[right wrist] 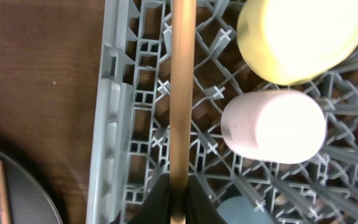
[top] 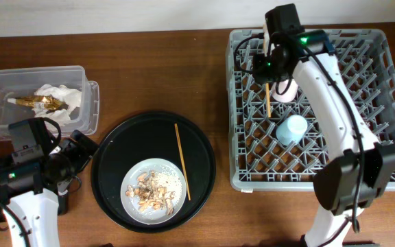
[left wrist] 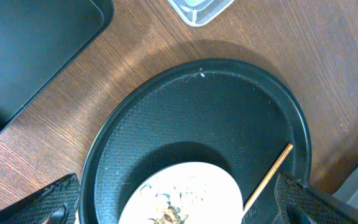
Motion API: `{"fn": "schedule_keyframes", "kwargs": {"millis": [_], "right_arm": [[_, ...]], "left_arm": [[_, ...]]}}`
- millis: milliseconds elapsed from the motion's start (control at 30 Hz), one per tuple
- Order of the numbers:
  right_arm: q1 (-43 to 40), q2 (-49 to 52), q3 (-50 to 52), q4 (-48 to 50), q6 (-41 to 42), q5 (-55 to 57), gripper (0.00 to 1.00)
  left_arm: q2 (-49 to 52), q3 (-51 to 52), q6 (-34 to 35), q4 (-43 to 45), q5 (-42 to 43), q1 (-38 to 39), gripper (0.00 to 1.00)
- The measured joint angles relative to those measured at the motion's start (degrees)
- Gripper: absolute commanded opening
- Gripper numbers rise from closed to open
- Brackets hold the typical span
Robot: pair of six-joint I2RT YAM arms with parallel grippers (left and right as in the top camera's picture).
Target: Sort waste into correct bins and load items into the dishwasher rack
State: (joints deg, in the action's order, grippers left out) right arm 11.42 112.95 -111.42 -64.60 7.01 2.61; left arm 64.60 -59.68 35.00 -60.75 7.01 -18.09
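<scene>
Right arm reached out over the dishwasher rack (right wrist: 114,124), right gripper (right wrist: 176,202) pinched on one wooden chopstick (right wrist: 182,93) running straight ahead from its fingertips, pale pink cup (right wrist: 272,127) just right of it; left gripper (left wrist: 179,199) wide open, empty, above the round black tray (left wrist: 197,106).

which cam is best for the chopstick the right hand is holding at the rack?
Right wrist: the chopstick runs up mid-frame from the right hand, pinched near its middle, with the rack behind. Overhead shows only a short, thin stretch. Left wrist misses it; that view has the other chopstick on the round tray.
</scene>
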Motion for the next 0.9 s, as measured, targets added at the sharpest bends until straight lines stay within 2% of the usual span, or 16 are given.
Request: {"fn": "schedule_keyframes", "kwargs": {"millis": [67, 133, 200, 267, 367, 400, 467, 533, 600, 767, 900], "right_arm": [[0.0, 0.9, 0.0, 0.5, 0.0, 0.0, 0.63], [0.0, 1.4, 0.1, 0.4, 0.3, 0.0, 0.65], [0.0, 1.6, 0.2, -1.4, 1.7, -2.8, 0.62], [0.3, 1.6, 0.4, -4.4, 2.1, -12.6, 0.62], [6.8, 1.6, 0.6, -5.7, 3.1, -19.7, 0.61], [10.9, 1.6, 0.9, -4.0, 5.4, -18.4, 0.59], [19.4, 1.8, 2.4, 0.5, 10.4, -12.8, 0.41], [25.1, 3.4, 5.2, 5.3, 14.6, -7.8, 0.40], [29.7, 9.5, 5.8, 7.0, 18.1, -4.5, 0.40], [33.7, 16.8, 6.6, 7.1, 19.6, -3.4, 0.40], [33.7, 17.1, 10.4, 10.3, 19.1, -3.0, 0.29]], "left_arm": [[0.0, 0.0, 0.0, 0.0, 0.0, 0.0, 0.99], [0.0, 0.0, 0.0, 0.0, 0.0, 0.0, 0.99], [0.0, 0.0, 0.0, 0.0, 0.0, 0.0, 0.99], [0.0, 0.0, 0.0, 0.0, 0.0, 0.0, 0.99], [0.0, 0.0, 0.0, 0.0, 0.0, 0.0, 0.99], [0.0, 0.0, 0.0, 0.0, 0.0, 0.0, 0.99], [0.0, 0.0, 0.0, 0.0, 0.0, 0.0, 0.99], [0.0, 0.0, 0.0, 0.0, 0.0, 0.0, 0.99], [0.0, 0.0, 0.0, 0.0, 0.0, 0.0, 0.99], [0.0, 0.0, 0.0, 0.0, 0.0, 0.0, 0.99], [0.0, 0.0, 0.0, 0.0, 0.0, 0.0, 0.99]]}}
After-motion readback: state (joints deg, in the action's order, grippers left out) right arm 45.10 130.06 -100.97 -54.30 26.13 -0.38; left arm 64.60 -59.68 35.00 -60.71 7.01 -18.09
